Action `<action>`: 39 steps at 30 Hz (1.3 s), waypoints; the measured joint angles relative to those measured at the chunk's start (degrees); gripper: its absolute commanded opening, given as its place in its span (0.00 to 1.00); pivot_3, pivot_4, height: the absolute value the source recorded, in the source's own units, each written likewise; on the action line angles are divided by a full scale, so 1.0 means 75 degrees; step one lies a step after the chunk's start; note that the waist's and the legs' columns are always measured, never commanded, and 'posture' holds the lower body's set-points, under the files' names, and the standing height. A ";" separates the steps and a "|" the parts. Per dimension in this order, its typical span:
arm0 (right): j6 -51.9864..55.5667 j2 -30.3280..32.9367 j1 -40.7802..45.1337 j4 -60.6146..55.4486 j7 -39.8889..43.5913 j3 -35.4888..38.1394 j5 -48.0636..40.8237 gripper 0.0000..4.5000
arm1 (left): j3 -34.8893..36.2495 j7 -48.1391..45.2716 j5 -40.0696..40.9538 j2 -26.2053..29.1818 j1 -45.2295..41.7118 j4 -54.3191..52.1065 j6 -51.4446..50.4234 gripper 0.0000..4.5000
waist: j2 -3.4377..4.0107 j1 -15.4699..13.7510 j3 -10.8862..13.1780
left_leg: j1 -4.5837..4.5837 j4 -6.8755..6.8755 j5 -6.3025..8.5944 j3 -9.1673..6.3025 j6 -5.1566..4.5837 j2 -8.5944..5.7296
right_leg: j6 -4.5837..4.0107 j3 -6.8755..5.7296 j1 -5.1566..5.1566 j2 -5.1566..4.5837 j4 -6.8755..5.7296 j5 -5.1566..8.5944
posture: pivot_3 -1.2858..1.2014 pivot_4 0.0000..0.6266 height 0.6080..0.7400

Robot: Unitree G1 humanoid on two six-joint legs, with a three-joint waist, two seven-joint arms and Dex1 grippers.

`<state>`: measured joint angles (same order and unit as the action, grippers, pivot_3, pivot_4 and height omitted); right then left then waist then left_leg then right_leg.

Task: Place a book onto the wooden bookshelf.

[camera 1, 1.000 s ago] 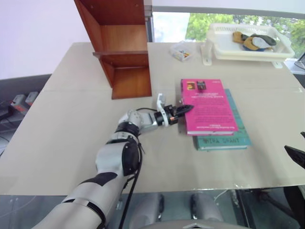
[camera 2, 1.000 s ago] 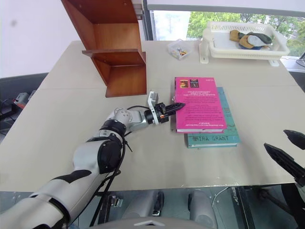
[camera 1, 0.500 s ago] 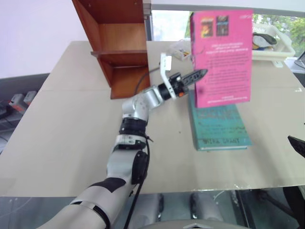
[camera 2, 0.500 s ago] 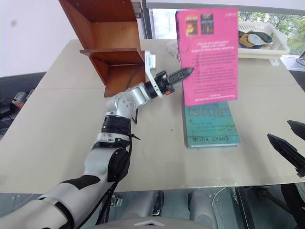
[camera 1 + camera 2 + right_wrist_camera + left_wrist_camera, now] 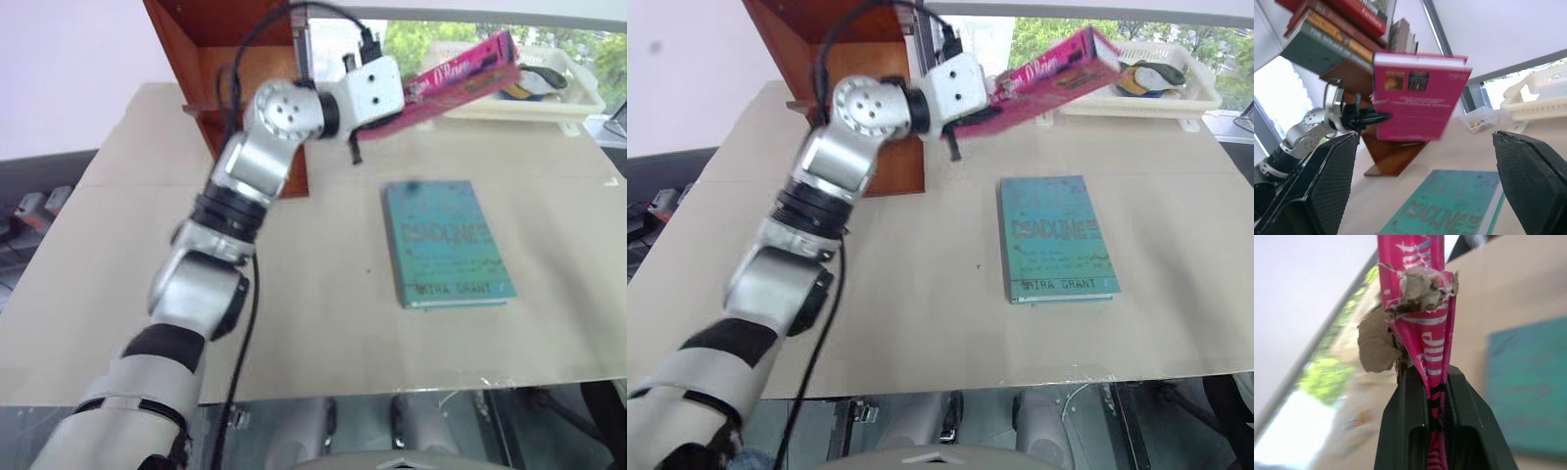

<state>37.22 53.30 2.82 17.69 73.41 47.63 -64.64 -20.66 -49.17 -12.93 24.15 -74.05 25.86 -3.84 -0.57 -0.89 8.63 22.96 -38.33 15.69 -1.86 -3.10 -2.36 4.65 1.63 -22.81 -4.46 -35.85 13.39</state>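
The pink book (image 5: pixel 460 73) hangs in the air to the right of the wooden bookshelf (image 5: pixel 191 39), over the far part of the table. Its spine faces me and slopes up to the right. My left gripper (image 5: pixel 1427 377) is shut on the book's lower edge, the black fingers (image 5: pixel 1400 406) pressing both covers. In the right wrist view the book (image 5: pixel 1418 98) shows its cover with two small dark pictures, held by the left gripper (image 5: pixel 1371 117) in front of the bookshelf (image 5: pixel 1396 152). My right gripper (image 5: pixel 1425 137) stands wide open with nothing between its fingers.
A teal-green book (image 5: pixel 446 240) lies flat on the beige table (image 5: pixel 118 255), right of centre. A white basket tray (image 5: pixel 573 98) with a few items sits at the far right corner. Several books fill the bookshelf's upper shelves (image 5: pixel 1337 29). A small clear box (image 5: pixel 1476 122) stands near the tray.
My left arm has lifted the pink book off the teal-green one, raised it high and rolled it, so its spine now faces me. The right gripper has left the eye views' lower right.
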 measured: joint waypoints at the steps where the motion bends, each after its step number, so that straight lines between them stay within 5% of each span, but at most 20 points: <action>1: -0.0019 0.0126 0.0291 0.0398 0.0140 -0.0154 0.0201 1.00 | -0.0152 -0.0032 -0.0308 0.0129 -0.0327 0.0098 0.0316 0.01 | 0.0000 0.0001 0.0006 | 0.0016 0.0001 0.0000 0.0002 0.0000 -0.0006 | 0.0002 0.0001 -0.0012 -0.0004 0.0007 -0.0001 | 0.52 0.24 1.00; 9: -0.0234 0.0211 0.1363 0.1463 0.0728 -0.0777 0.1022 1.00 | -0.0577 -0.0725 -0.1260 0.0957 -0.1371 0.0091 0.1079 0.01 | 0.0007 0.0035 0.0013 | 0.0026 -0.0008 0.0005 0.0008 -0.0011 -0.0017 | 0.0017 0.0003 -0.0026 -0.0005 -0.0009 0.0008 | 0.52 0.24 1.00; 21: -0.0471 0.0507 0.2547 0.2640 0.1331 -0.1225 0.1887 1.00 | -0.0539 -0.1647 -0.2027 0.2869 -0.1311 0.0632 0.0696 0.01 | 0.0016 0.0213 0.0026 | 0.0018 -0.0022 0.0009 0.0017 -0.0019 -0.0012 | 0.0019 0.0010 -0.0027 0.0004 -0.0036 0.0008 | 0.52 0.24 1.00; 32: -0.0808 0.0577 0.4653 0.4231 0.1900 -0.2336 0.2818 1.00 | -0.0374 -0.1811 -0.2115 0.3166 -0.0545 0.0444 -0.0122 0.01 | 0.0018 0.0218 0.0036 | 0.0018 -0.0034 0.0005 0.0018 -0.0012 -0.0012 | 0.0019 0.0012 -0.0033 0.0004 -0.0067 0.0009 | 0.52 0.24 1.00; 39: -0.0456 0.0607 0.4926 0.3918 0.1944 -0.2919 0.2506 1.00 | -0.0311 -0.2025 -0.2157 0.3195 -0.0345 -0.0018 -0.0667 0.01 | 0.0018 0.0223 0.0037 | 0.0028 -0.0037 0.0004 0.0022 -0.0010 -0.0012 | 0.0019 0.0013 -0.0047 0.0003 -0.0104 0.0009 | 0.52 0.24 1.00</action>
<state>33.80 57.85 39.76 47.07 87.99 25.74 -45.85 -22.98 -64.36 -29.10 48.11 -76.64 25.72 -8.84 -0.43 0.78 8.90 23.17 -38.61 15.72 -1.69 -3.18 -2.45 4.79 1.73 -23.16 -4.44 -36.64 13.46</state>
